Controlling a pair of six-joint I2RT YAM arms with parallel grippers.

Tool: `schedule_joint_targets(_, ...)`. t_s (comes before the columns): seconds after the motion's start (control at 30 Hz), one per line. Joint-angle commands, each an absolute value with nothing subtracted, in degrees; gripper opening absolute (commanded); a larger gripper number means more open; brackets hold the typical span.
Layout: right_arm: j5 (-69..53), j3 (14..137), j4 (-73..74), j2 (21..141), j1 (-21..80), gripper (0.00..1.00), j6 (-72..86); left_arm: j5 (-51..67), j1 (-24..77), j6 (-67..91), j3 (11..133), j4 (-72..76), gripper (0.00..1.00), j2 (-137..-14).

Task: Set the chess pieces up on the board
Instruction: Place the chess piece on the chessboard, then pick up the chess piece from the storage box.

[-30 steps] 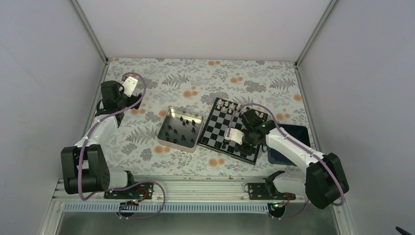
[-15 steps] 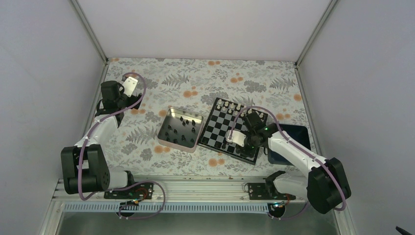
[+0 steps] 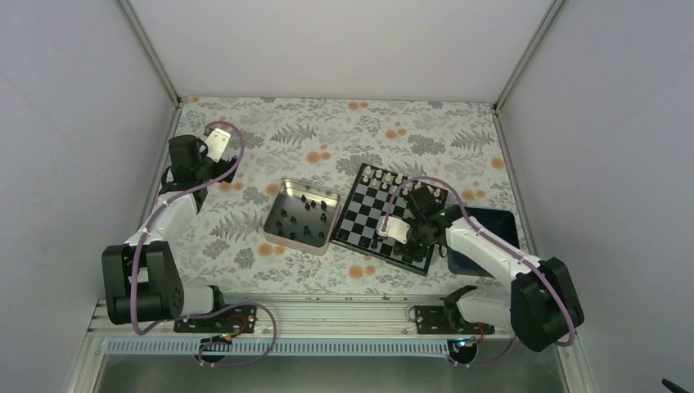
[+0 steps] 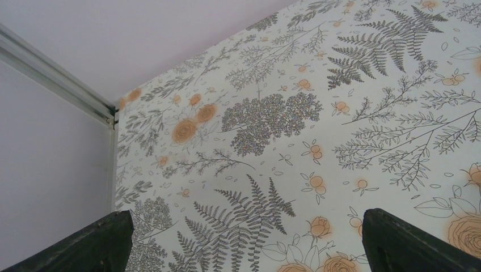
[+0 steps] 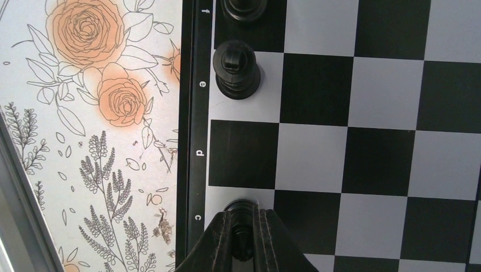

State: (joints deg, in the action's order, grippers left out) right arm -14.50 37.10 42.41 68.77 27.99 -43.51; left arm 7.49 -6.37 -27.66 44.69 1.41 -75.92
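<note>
Little has changed in the last second: the right arm (image 3: 491, 250) has its elbow swung slightly back toward the board (image 3: 360, 209), while its gripper stays over the same near-edge spot. The left arm (image 3: 168, 217) has not moved.

The right gripper (image 5: 244, 218) is clenched on a black piece (image 5: 242, 205), its fingers pinching it from both sides. That piece is over the light edge square marked c, right beside the rim (whether its base touches the square I cannot tell). Two more black pieces stand on the same edge row: one (image 5: 235, 68) on the light square at e and one (image 5: 243, 7) on the dark square at f, cut off by the top of the wrist view. The d square between them and the held piece is bare.

From above, white pieces (image 3: 385, 174) line the far edge of the board. A tin (image 3: 295, 242) lies just left of the board, with loose black pieces (image 3: 304, 206) inside it. A tray (image 3: 501, 223) sits at the board's right, partly under the right arm.

The left gripper (image 4: 245, 226) is spread wide, holding nothing, above the floral cloth (image 4: 272, 113) near the far-left corner, well apart from the board.
</note>
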Motion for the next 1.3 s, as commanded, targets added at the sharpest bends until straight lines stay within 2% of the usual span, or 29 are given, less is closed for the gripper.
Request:
schedule_joint_targets(0.0, -16.2, 37.3, 41.6, 69.7, 27.6, 0.06, -44.2, 7.3, -6.7, -27.9, 45.3, 1.7, 1.00, -76.7)
schedule_joint_targets(0.27, -15.9, 37.4, 42.2, 69.8, 27.6, 0.09, -44.0, 7.4, -6.7, -28.0, 45.3, 1.7, 1.00, -77.0)
schedule_joint_targets(0.37, -15.6, 37.7, 42.4, 69.5, 27.6, 0.16, -43.7, 7.4, -6.7, -28.1, 45.2, 1.7, 1.00, -77.0)
schedule_joint_targets(0.57, -14.8, 41.2, 44.3, 67.4, 27.6, 0.40, -43.1, 7.2, -6.7, -28.2, 45.0, 1.9, 1.00, -76.9)
schedule_joint_targets(0.83, -15.5, 55.7, 45.6, 72.1, 27.8, 0.51, -43.0, 8.1, -6.7, -28.1, 45.1, 1.7, 1.00, -76.0)
schedule_joint_targets(1.1, -18.8, 77.8, 41.9, 90.8, 34.9, 0.50, -37.1, 9.1, -6.7, -28.0, 45.0, 1.5, 1.00, -75.7)
schedule_joint_targets(1.27, -12.9, 89.1, 42.3, 105.4, 42.1, 0.43, -34.4, 9.6, -6.7, -27.9, 45.3, 1.1, 1.00, -76.1)
